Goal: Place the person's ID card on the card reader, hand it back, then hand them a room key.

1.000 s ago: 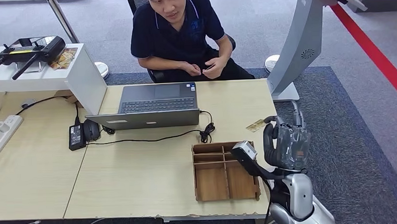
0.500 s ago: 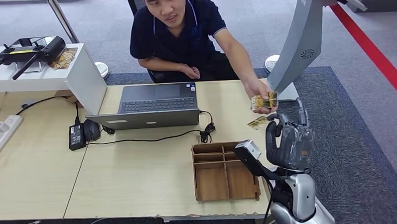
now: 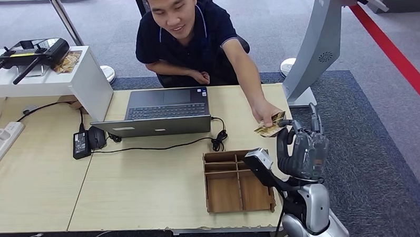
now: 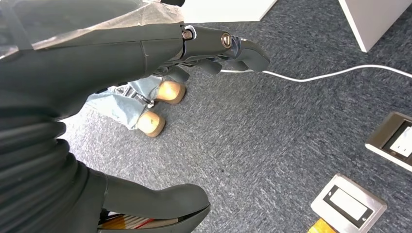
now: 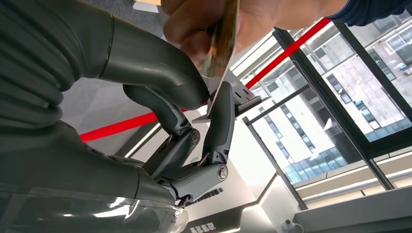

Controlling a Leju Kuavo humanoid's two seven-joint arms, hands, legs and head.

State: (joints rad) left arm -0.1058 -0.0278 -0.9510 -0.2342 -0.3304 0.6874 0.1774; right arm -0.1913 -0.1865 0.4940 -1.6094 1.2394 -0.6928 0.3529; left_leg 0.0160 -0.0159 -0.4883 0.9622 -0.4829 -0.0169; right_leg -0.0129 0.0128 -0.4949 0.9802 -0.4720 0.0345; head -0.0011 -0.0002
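Nearest us, our right hand (image 3: 302,149) is raised at the counter's right edge, palm up. In the right wrist view its dark fingers (image 5: 219,121) and thick thumb stand slightly apart around the lower edge of the gold patterned ID card (image 5: 224,34). Touching, but we can't tell if they're pinching it.

Left hand (image 4: 145,53) hangs over grey carpet, fingers stretched out, holding nothing that we can see.

Just left of the right hand: the open wooden divided tray (image 3: 236,182) on the pale wood counter (image 3: 147,189).

Change: half a second ago our fingers were already around this card and the person's hand (image 3: 264,114) was higher, with another card, near the grey kiosk stand (image 3: 321,46); now it's lowered right onto our fingers. Handover is happening, so open and let the person take it.

Farther back: a grey open laptop (image 3: 163,112). No card reader identifiable here.
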